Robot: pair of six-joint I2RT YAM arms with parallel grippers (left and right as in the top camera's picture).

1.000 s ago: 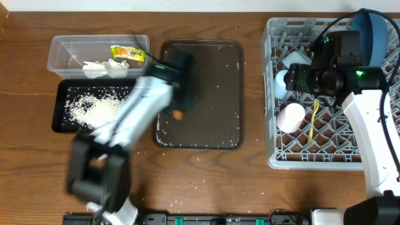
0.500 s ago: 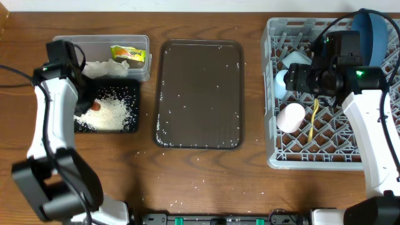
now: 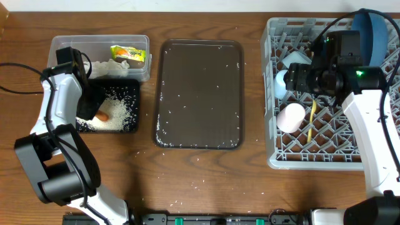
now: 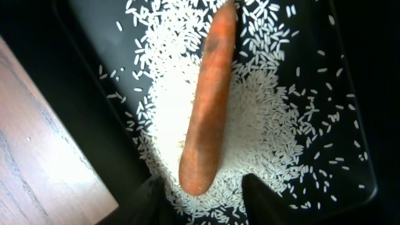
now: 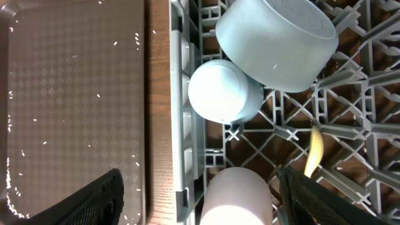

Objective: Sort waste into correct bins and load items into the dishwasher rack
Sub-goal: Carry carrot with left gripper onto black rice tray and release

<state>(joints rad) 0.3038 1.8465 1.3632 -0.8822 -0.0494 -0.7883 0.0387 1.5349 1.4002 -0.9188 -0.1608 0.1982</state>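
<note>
— So, which step are you on?
— Sorting waste, I'd say. The stick point(image 4: 209, 100) lies flat on the rice point(image 4: 269, 137) in the black tray point(image 3: 134, 94), and my left gripper point(image 4: 206, 203) hangs right above it.
— Holding it?
— No. The jaws stand apart, wider than the stick, and neither pad touches it.
— Which way does it point?
— In my left wrist view its long axis runs almost straight up the picture, leaning a little right. The rounded end sits between my fingertips, and the other end leaves the top edge. From overhead only a bit of orange shows beside the gripper, so I can't read the axis there.
— Next move?
— Probably lift straight up, clear of the tray wall and the tub point(image 3: 69, 45) beside it, without nudging the stick. The grains point(image 3: 167, 139) on the serving tray point(image 3: 200, 81) look unsorted.
— And the other arm?
— My right gripper point(image 5: 206, 194) hovers wide open over the rack point(image 3: 281, 159), empty.
</note>
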